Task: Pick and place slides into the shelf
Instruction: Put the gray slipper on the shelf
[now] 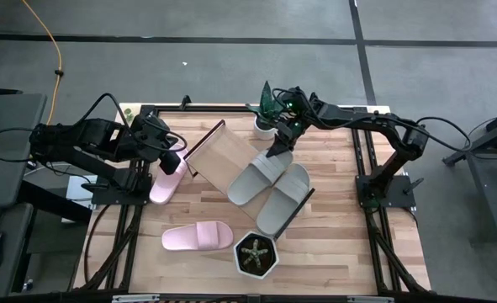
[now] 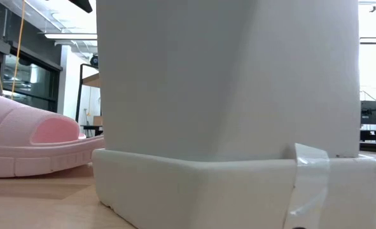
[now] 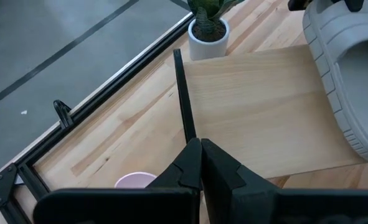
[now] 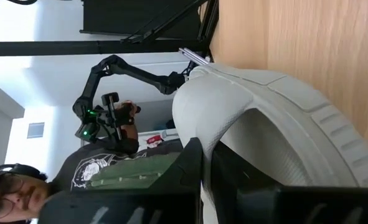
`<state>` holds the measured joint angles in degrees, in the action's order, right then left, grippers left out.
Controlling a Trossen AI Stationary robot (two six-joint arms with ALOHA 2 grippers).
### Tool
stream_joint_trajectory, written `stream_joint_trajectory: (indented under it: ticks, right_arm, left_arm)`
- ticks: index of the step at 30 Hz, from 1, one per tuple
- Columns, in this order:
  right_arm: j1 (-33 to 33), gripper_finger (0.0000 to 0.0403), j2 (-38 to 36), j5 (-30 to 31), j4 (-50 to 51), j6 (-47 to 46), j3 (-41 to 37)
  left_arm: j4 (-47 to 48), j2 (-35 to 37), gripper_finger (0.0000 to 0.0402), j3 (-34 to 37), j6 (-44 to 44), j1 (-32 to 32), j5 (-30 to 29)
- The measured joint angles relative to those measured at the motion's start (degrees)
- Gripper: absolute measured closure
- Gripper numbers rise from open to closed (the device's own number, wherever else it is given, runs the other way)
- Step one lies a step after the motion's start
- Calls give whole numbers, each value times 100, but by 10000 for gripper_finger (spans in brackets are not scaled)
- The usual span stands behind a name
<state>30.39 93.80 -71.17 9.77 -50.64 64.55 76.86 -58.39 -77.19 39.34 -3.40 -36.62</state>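
The shelf [image 1: 223, 158] lies askew on the table's middle, and its black end frame [image 3: 184, 99] shows in the left wrist view. Two grey-beige slides [image 1: 256, 179] [image 1: 283, 199] lie side by side on its right part. One pink slide [image 1: 198, 237] lies flat on the table near the front and also shows in the low view [image 2: 35, 140]. The other pink slide [image 1: 167, 178] lies at the left. My left gripper [image 1: 179, 160] is shut over its far end. My right gripper [image 1: 277, 150] is shut at the far end of the left grey slide [image 4: 264, 124]. My left gripper hangs over the pink slide's far end [image 3: 134, 181], well clear of it. My right gripper's shut fingers [image 4: 193, 162] lie against the grey slide's far end [image 4: 233, 118], slanting down from the far right. The slide rests flat on the shelf.
A white pot with a green plant [image 1: 265, 124] stands at the far edge behind the shelf. A white hexagonal pot [image 1: 256, 256] stands at the front and fills the low view [image 2: 226, 95]. A person [image 4: 103, 168] stands in front of the table. Bare table lies at the front right.
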Motion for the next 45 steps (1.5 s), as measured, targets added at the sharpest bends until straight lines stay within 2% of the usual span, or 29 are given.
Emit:
stream_joint_trajectory:
  ticks: [13,23,34,45]
  right_arm:
    - [2,403,0,-122,32,60,0]
    - [0,403,-2,-206,33,71,0]
    - [-4,403,-2,-219,57,10,0]
    - [-4,399,-2,-263,93,-49,0]
  left_arm:
    - [-123,0,401,0,-11,2,0]
    - [-891,-74,401,0,-525,0,107]
    - [-1641,-918,401,2,-1340,7,462]
    - [-2279,-1508,401,4,-1362,98,846]
